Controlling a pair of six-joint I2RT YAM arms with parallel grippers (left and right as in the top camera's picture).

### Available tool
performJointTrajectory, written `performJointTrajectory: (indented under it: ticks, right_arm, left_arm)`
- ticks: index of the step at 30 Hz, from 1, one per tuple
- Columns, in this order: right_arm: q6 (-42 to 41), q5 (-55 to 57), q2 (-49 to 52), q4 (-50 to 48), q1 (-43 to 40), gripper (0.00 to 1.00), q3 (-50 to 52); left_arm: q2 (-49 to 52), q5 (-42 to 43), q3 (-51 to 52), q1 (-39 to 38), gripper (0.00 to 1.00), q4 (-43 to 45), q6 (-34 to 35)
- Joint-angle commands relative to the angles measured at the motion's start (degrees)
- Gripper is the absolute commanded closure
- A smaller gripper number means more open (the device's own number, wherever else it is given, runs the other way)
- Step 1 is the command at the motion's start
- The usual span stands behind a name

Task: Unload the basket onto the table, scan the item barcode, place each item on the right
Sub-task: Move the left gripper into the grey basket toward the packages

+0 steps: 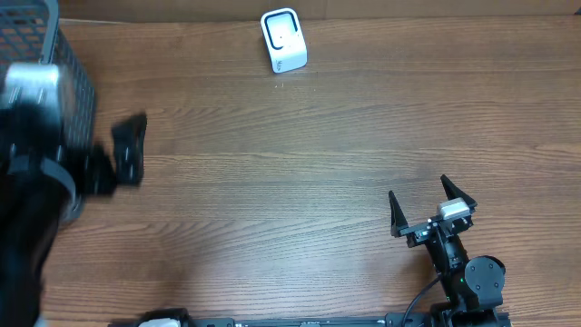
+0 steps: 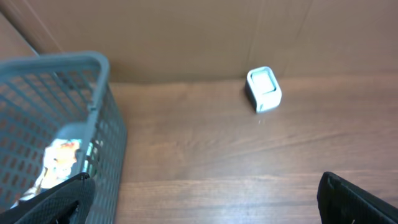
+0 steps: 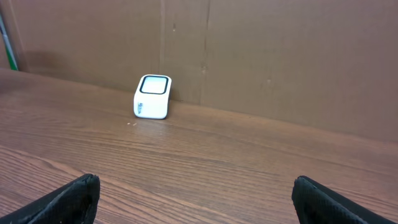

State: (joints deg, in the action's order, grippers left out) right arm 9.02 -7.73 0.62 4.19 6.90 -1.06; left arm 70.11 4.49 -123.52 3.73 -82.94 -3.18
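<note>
my left gripper (image 2: 202,202) is wide open w/ nothing between the jaws. one finger (image 2: 56,199) sits over the grey mesh basket (image 2: 93,68), the other over bare table (image 1: 272,182). in the overhead view that arm is motion-blurred at the far left, next to the basket.

my right gripper (image 1: 427,204) is also fully open and empty. it's low over the table at the near right, well apart from everything else.

the item (image 2: 59,158) is inside the basket, seen thru the mesh from the left wrist cam. it's a pale packet w/ orange and blue print; can't tell what it is, barcode not readable. neither gripper touches it.

the scanner (image 1: 283,40) is a small white box w/ a dark-framed window, standing at the far edge of the table by the cardboard wall (image 3: 280,62). it's well apart from the basket and both grippers.
</note>
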Motion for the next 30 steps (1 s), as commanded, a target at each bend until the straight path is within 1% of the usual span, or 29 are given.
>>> performJointTrajectory:
  ticks: [1,5,7,9,13,20,23,25,30]
  right_arm:
    - [0.0,-0.5,-0.4,-0.2,0.1,0.0,0.6]
    - [0.1,-0.5,-0.4,-0.2,0.1,0.0,0.6]
    - [0.1,-0.5,-0.4,-0.2,0.1,0.0,0.6]
    - [0.1,-0.5,-0.4,-0.2,0.1,0.0,0.6]
    - [0.1,-0.5,-0.4,-0.2,0.1,0.0,0.6]
    - [0.1,-0.5,-0.4,-0.2,0.1,0.0,0.6]
    - [0.1,-0.5,-0.4,-0.2,0.1,0.0,0.6]
    - [0.1,-0.5,-0.4,-0.2,0.1,0.0,0.6]
    - [0.1,-0.5,-0.4,-0.2,0.1,0.0,0.6]
  left_arm:
    - [10.3,-2.7,-5.0,-0.4,0.0,-2.6,-1.2]
    - [15.8,-8.2,-5.0,-0.4,0.0,-3.4,-1.2]
    - [17.9,-10.8,-5.0,-0.4,0.01,-3.4,-2.6]
    - [19.5,-11.3,-5.0,0.3,0.0,-3.2,-4.6]
    - [20.2,-11.3,-5.0,4.3,0.0,-0.7,-4.6]
    - [20.2,-9.7,-5.0,16.0,0.0,5.1,-4.5]
    - [20.7,-8.4,-5.0,22.1,0.0,7.1,-2.6]
    - [21.7,-5.6,-4.9,26.8,0.0,7.9,-1.7]
    - [25.4,-2.4,-4.8,33.5,0.0,7.5,-1.3]
